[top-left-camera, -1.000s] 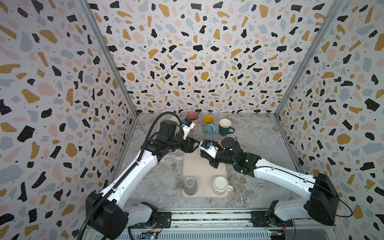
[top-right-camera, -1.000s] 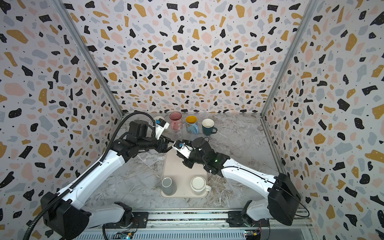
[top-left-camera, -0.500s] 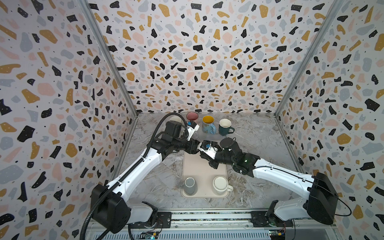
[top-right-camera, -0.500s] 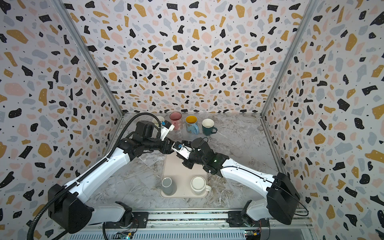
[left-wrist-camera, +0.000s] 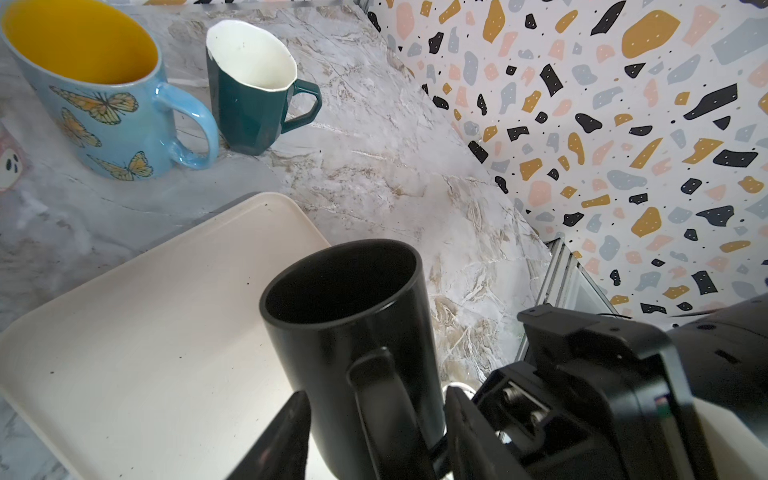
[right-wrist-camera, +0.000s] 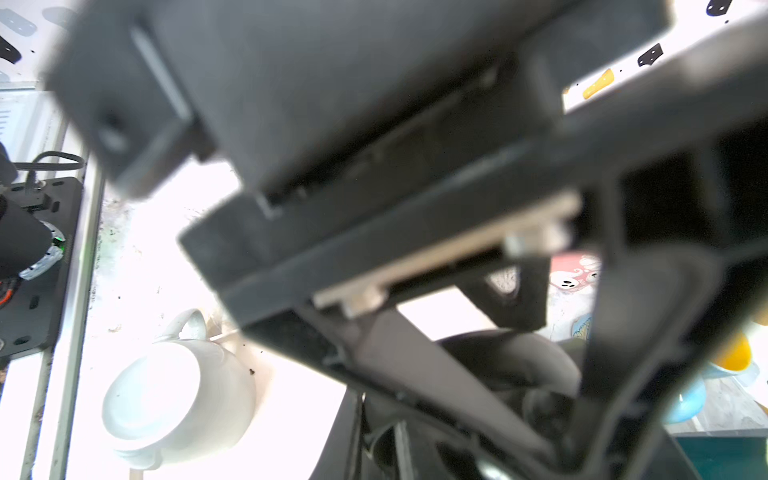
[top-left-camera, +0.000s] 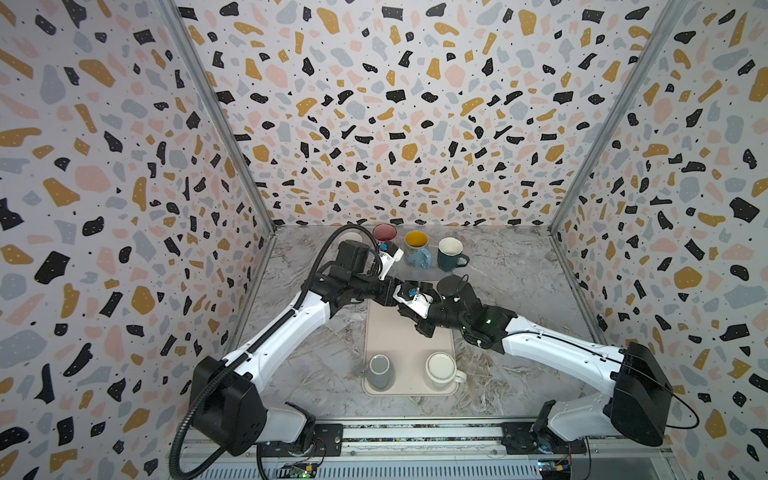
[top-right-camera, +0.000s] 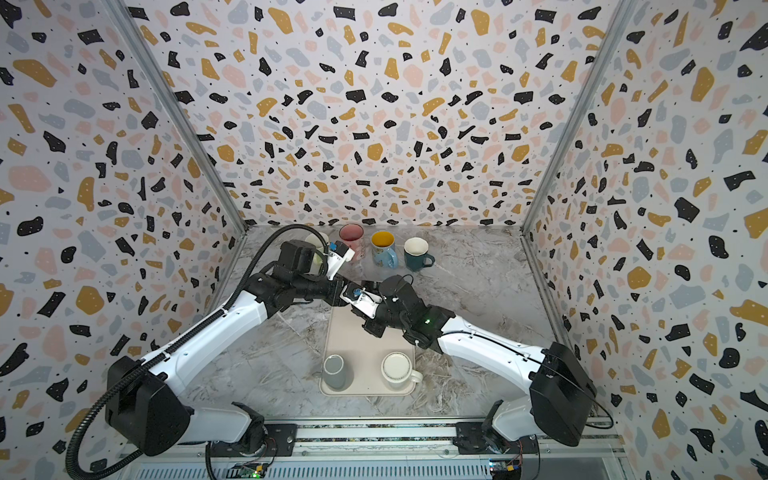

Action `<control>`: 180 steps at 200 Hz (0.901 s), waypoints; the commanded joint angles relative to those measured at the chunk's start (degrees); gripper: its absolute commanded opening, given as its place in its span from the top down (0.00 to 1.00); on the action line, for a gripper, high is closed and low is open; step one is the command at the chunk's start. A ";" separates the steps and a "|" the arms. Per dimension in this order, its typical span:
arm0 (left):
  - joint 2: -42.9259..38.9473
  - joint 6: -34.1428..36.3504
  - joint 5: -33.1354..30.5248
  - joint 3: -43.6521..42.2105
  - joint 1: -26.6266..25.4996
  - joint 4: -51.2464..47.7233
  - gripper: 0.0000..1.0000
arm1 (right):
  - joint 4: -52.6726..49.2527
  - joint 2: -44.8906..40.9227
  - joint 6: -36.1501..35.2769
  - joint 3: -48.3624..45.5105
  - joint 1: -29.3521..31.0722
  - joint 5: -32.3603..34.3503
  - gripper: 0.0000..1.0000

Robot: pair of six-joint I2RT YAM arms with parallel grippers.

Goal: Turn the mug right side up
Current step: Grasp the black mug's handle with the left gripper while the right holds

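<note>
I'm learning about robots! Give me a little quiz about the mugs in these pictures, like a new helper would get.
1. True or false: the black mug has its opening facing upward, a bit tilted.
2. How many mugs stand upside down on the tray? A) one B) two C) four
3. What colour is the inside of the butterfly mug?

Key:
1. True.
2. B: the gray mug and the white mug.
3. Yellow.
</note>
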 commanded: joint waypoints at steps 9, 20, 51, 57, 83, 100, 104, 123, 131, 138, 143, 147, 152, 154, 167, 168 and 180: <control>0.02 -0.17 0.01 1.70 -0.40 0.36 0.48 | 4.84 -1.03 -1.54 4.23 0.33 0.86 1.00; 0.29 -0.17 0.02 1.79 -0.49 0.24 0.50 | 4.83 -1.04 -1.68 4.18 0.48 0.88 1.00; 0.98 0.05 -0.59 2.03 -0.57 -0.65 0.55 | 4.96 -0.99 -1.99 4.09 0.66 1.67 1.00; 1.02 0.18 -0.70 2.16 -0.58 -1.00 0.56 | 4.91 -1.00 -2.09 4.01 0.59 1.82 1.00; 1.37 0.54 -1.07 2.22 -0.66 -1.76 0.58 | 5.22 -1.09 -2.26 4.00 0.60 2.29 1.00; 1.45 0.54 -1.12 2.31 -0.66 -1.85 0.62 | 5.38 -1.03 -2.26 3.92 0.65 2.38 1.00; 1.46 0.57 -1.09 2.37 -0.66 -1.82 0.63 | 5.36 -0.98 -2.33 3.92 0.65 2.35 1.00; 1.66 0.51 -1.06 2.42 -0.66 -1.87 0.69 | 5.58 -1.11 -2.38 3.83 0.67 2.72 1.00; 1.71 0.52 -1.06 2.36 -0.67 -1.93 0.72 | 5.61 -1.13 -2.40 3.80 0.67 2.92 1.00; 1.71 0.53 -1.08 2.31 -0.66 -1.96 0.74 | 5.75 -1.21 -2.55 3.74 0.75 3.01 1.00; 1.73 0.49 -1.03 2.33 -0.67 -2.04 0.76 | 5.77 -1.26 -2.49 3.74 0.71 3.13 1.00; 1.72 0.53 -1.00 2.33 -0.67 -2.02 0.78 | 5.80 -1.30 -2.54 3.70 0.69 3.30 1.00; 1.81 0.46 -0.92 2.35 -0.66 -2.01 0.80 | 5.91 -1.30 -2.51 3.58 0.69 3.45 1.00; 1.81 0.52 -0.93 2.33 -0.66 -2.04 0.80 | 5.94 -1.30 -2.56 3.57 0.67 3.51 1.00; 1.94 0.49 -0.84 2.36 -0.67 -2.04 0.86 | 6.12 -1.42 -2.58 3.35 0.75 3.63 1.00; 1.92 0.51 -0.83 2.37 -0.66 -2.04 0.87 | 6.17 -1.45 -2.58 3.42 0.75 3.67 1.00; 1.91 0.48 -0.74 2.33 -0.66 -2.04 0.93 | 6.27 -1.50 -2.71 3.30 0.63 3.82 1.00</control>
